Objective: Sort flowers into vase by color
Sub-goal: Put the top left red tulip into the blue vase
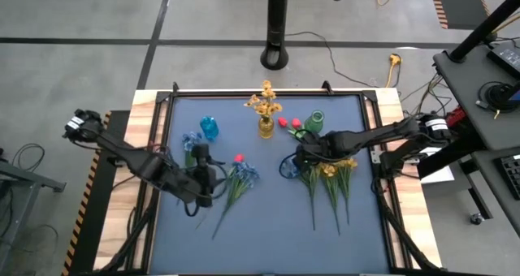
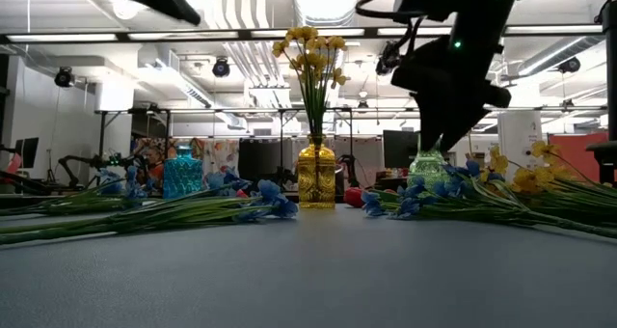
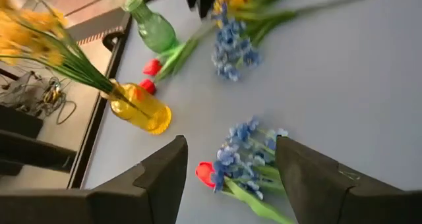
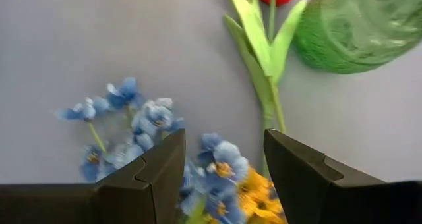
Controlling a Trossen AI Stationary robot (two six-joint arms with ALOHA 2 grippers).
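the bench [image 1: 268,227] has a dark blue-grey top with three small vases along its far side: a blue vase [image 1: 210,128] on the left, a yellow vase [image 1: 266,128] in the middle and a green vase [image 1: 315,121] on the right. the yellow vase already stands upright with a bunch of yellow flowers [image 1: 264,101] in it; the other two vases hold nothing that i can see. the left hand [image 1: 213,178] hangs over the left half of the bench, its fingers [image 3: 161,178] spread apart with nothing between them, pointed toward a loose bundle of blue flowers [image 1: 241,175] lying flat just beside it, with one red bud [image 1: 239,158] at the bundle's edge. a few more blue blossoms [image 1: 190,140] lie near the blue vase. the right hand [image 1: 299,157] is low over the right half, fingers [image 4: 148,178] also parted and not closed on anything, right above a mixed heap of yellow and blue sprigs [image 1: 329,172] whose long green stems run toward the near edge. two red flowers [image 1: 289,123] lie on the bench between the yellow and green vases, the stem of one passing close by the green vase.
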